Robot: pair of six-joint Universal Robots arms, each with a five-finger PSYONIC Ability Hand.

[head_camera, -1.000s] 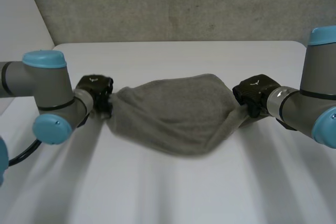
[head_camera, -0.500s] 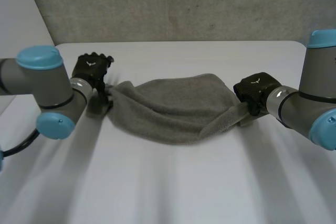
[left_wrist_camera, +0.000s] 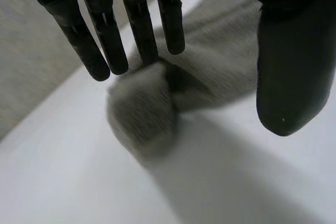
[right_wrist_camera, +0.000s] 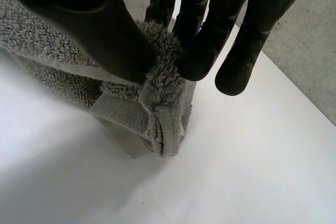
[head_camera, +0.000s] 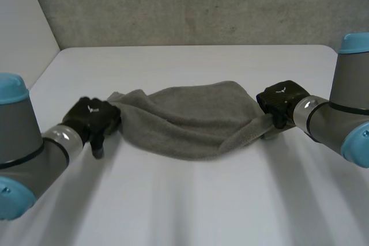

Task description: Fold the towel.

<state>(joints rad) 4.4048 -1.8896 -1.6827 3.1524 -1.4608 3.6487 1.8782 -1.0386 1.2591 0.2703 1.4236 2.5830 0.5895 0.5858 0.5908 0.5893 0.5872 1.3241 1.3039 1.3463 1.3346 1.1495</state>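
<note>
White table (head_camera: pixel 190 211), grey wall (head_camera: pixel 202 4) behind; towel (head_camera: pixel 190 120) pinched by right hand (head_camera: pixel 281 99).

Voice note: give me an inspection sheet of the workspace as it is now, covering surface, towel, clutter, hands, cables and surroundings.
Surface: white table, with the cloth lying across its middle.
Job's things: grey towel, bunched and rumpled, not folded flat.
Clutter: nothing seen.
Hands: left hand open, fingers straight, beside the towel's left end without gripping it; right hand pinches the towel's right end between thumb and fingers.
Cables: nothing seen.
Surroundings: grey wall behind the table.
</note>
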